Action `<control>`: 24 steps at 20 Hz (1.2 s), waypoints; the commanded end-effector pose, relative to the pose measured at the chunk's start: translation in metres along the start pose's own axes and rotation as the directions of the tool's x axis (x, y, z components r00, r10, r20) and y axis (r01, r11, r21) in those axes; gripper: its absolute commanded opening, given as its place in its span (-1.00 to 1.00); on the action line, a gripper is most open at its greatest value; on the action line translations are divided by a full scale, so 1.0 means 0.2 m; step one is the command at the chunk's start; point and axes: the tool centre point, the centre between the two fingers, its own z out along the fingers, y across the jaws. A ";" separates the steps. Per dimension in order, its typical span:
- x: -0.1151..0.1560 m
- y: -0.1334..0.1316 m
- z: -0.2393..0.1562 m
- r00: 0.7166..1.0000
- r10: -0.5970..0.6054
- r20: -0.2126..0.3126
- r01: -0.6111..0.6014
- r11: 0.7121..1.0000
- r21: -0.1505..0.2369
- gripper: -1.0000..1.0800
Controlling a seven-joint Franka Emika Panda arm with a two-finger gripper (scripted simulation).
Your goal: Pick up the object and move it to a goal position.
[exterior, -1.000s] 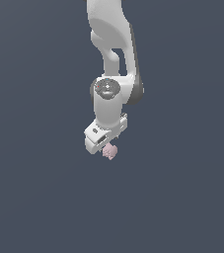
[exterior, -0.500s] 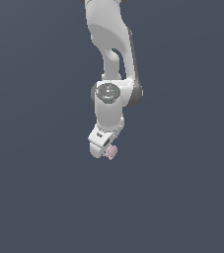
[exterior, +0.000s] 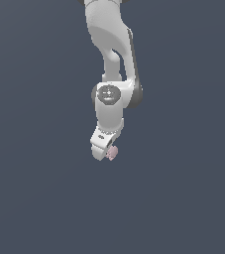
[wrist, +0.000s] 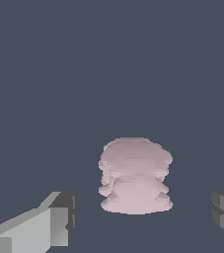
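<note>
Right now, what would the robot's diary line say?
phase: pre-grasp | end effector: open, fingers on both sides of pink blob, not touching | blob: not gripped

Flat slate-blue backdrop (exterior: 29, 198) fills the exterior view from corner to corner, no seam between wall and floor to be made out. Same even dark grey-blue across the wrist view, light soft and uniform, no furniture, no windows showing.

Pretty clearly a simulator render, not any real room; everything's just a flat slate-grey backdrop (exterior: 29, 149). No walls or furniture; the shading looks blocky.
</note>
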 end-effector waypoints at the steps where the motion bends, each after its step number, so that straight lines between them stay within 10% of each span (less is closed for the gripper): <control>1: 0.00 0.00 0.00 1.000 0.000 0.000 0.000 1.000 0.000 0.92; 17: 0.00 0.00 0.25 1.000 -0.005 0.000 0.005 1.000 0.000 0.92; 18: 0.00 0.00 0.25 1.000 -0.005 0.000 0.005 1.000 0.000 -1.00; 24: 0.00 0.00 0.25 1.000 -0.005 0.000 0.005 1.000 0.000 -1.00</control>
